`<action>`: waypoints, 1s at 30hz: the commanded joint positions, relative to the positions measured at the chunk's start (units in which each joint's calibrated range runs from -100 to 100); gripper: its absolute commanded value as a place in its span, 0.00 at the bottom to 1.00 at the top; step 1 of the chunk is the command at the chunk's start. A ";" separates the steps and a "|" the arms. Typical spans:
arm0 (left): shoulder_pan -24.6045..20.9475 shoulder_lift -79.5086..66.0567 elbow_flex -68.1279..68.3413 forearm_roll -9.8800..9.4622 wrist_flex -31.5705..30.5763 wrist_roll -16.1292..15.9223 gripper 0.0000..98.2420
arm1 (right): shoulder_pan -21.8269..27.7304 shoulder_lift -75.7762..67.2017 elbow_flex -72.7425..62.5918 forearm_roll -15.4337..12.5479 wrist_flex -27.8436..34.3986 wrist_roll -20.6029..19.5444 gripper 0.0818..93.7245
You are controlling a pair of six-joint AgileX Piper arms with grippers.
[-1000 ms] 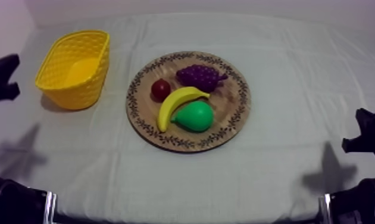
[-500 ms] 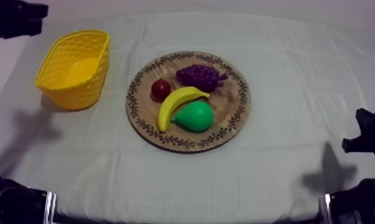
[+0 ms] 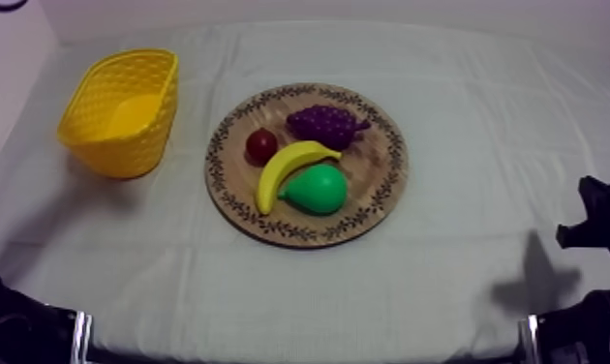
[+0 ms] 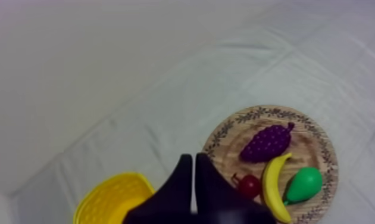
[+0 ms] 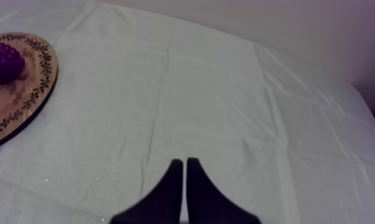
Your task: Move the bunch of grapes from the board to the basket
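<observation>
The purple bunch of grapes (image 3: 325, 124) lies on the far side of the round wooden board (image 3: 377, 160), behind the banana (image 3: 289, 169). To the board's left stands the yellow basket (image 3: 120, 111) with nothing in it. My left gripper (image 4: 193, 159) is shut on nothing and hangs high over the table between the basket (image 4: 112, 199) and the board (image 4: 312, 143), with the grapes (image 4: 266, 143) well below it. My right gripper (image 5: 183, 162) is shut too, low over bare cloth right of the board (image 5: 29, 80) and the grapes (image 5: 4, 62).
A small red fruit (image 3: 261, 145) and a green pear (image 3: 315, 189) share the board with the banana. Bare cloth lies all round the board and basket. My right arm (image 3: 597, 221) rests at the table's right edge.
My left arm has risen from the table's left edge, past the basket's far side, and out of the top view's upper left. The fruit, basket and right arm have not moved.
</observation>
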 commanded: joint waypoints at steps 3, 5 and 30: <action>0.54 5.62 -7.02 1.44 2.24 -2.10 0.00 | 0.02 -0.02 0.04 0.00 0.00 0.01 0.00; 0.43 7.59 -7.78 2.10 2.57 -2.84 0.00 | 0.02 -0.02 0.04 0.00 0.00 0.01 0.00; 4.53 33.85 -22.16 3.03 3.80 -6.81 0.00 | 0.02 -0.02 0.04 0.00 0.00 0.01 0.00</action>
